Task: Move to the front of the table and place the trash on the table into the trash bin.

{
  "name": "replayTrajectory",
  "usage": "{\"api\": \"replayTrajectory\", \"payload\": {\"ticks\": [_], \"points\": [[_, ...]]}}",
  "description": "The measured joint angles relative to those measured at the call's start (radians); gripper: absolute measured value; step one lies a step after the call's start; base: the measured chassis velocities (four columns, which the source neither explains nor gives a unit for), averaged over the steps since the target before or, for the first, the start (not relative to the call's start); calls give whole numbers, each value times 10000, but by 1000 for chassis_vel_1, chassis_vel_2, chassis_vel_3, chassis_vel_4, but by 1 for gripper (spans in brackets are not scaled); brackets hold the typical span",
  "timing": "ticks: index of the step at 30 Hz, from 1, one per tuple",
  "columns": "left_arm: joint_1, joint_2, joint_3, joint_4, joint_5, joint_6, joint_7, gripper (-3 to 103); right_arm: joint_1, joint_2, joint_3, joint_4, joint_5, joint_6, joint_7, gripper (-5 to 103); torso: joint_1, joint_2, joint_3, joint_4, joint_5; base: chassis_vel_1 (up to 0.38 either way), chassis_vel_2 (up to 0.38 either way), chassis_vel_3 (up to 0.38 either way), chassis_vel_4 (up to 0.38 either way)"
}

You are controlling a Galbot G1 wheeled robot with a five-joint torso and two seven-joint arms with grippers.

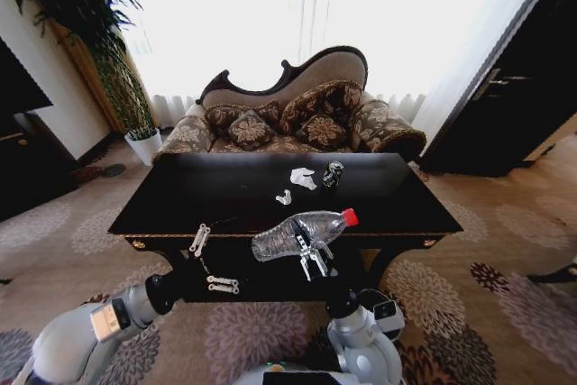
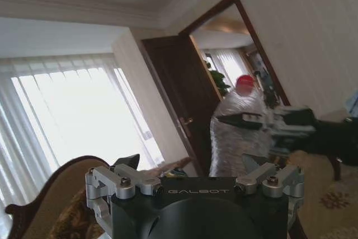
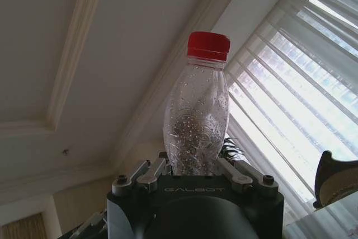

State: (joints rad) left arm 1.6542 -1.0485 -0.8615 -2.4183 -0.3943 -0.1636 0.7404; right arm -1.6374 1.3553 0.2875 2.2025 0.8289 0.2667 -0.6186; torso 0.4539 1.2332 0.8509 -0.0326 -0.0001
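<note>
My right gripper (image 1: pixel 313 259) clamps the bottle (image 1: pixel 302 233) above the table (image 1: pixel 225 196) edge, left gripper (image 1: pixel 209 263) spread idle, so I'd keep it level toward the bin.

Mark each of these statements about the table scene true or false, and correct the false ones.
1. The right gripper is shut on the clear plastic bottle. True.
2. The bottle's cap is blue. False: the cap is red.
3. The small dark can is in the left gripper. False: the can stands on the table near its far edge, and the left gripper is open and holds nothing.
4. White paper scraps lie on the table beside the can. True.
5. The bottle lies flat on the tabletop. False: it is held up, in front of the table's near edge.
</note>
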Motion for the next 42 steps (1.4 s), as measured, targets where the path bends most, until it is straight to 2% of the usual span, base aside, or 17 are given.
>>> {"api": "replayTrajectory", "payload": {"ticks": [5,7,8,9,10,13,18,25,29,32,33,37,38,39,42], "points": [[-476,-468,-104,212,-672,278,-355,100,-78,-31,26,-372,-47,279,-487,24,1,0,0,0,-1,0,0,0,0],[-607,-668,-315,268,-1203,504,-596,100,-131,-21,39,-692,-79,632,-954,24,1,0,0,0,-1,0,0,0,0],[-644,-739,-428,293,-1478,590,-720,100,-147,-19,46,-873,-85,834,-1297,24,1,0,0,0,-2,0,0,0,0],[-679,-818,-627,337,-1943,708,-954,100,-158,-19,68,-1242,-88,1186,-2061,24,0,0,0,1,0,0,0,0,0],[-679,-818,-627,337,-1943,708,-954,100,-158,-19,68,-1242,-88,1186,-2061,24,0,0,0,1,0,0,0,0,0],[-741,-960,-1117,381,-2857,940,-1313,100,-122,9,79,-1819,-322,1543,-3391,24,0,0,0,0,-1,0,0,0,0],[-766,-1148,-1686,399,-3306,1060,-1408,100,159,56,-32,-2526,-1288,1827,-3756,24,0,0,0,2,-1,0,0,0,0],[-622,-1272,-2242,268,-3567,1087,-1417,100,548,10,-10,-3882,-2169,2290,-3724,24,0,0,0,2,-1,0,0,0,0],[-550,-1302,-2573,159,-3740,1110,-1421,100,997,-70,180,-5198,-2814,2400,-3410,24,0,0,0,2,-1,0,0,0,0],[-473,-1353,-2789,104,-3822,1115,-1425,100,1491,-83,234,-6312,-3422,2365,-2431,24,0,0,0,2,0,0,0,0,0],[-473,-1353,-2789,104,-3822,1115,-1425,100,1491,-83,234,-6312,-3422,2365,-2431,24,0,0,0,2,0,0,0,0,0],[-432,-1452,-2928,32,-3868,1115,-1424,100,2002,-62,592,-7442,-5153,2121,-1083,24,1,0,0,2,-1,0,0,0,0],[-432,-1452,-2928,32,-3868,1115,-1424,100,2002,-62,592,-7442,-5153,2121,-1083,24,1,0,0,2,-1,0,0,0,0],[-434,-1479,-3004,16,-3919,1126,-1424,100,2151,-89,730,-7812,-5726,2108,-857,24,0,0,0,2,-1,0,0,0,0],[-437,-1483,-3134,14,-3982,1142,-1425,100,2347,-154,813,-8244,-6230,2105,-531,24,0,0,0,0,0,0,0,0,0]]}}
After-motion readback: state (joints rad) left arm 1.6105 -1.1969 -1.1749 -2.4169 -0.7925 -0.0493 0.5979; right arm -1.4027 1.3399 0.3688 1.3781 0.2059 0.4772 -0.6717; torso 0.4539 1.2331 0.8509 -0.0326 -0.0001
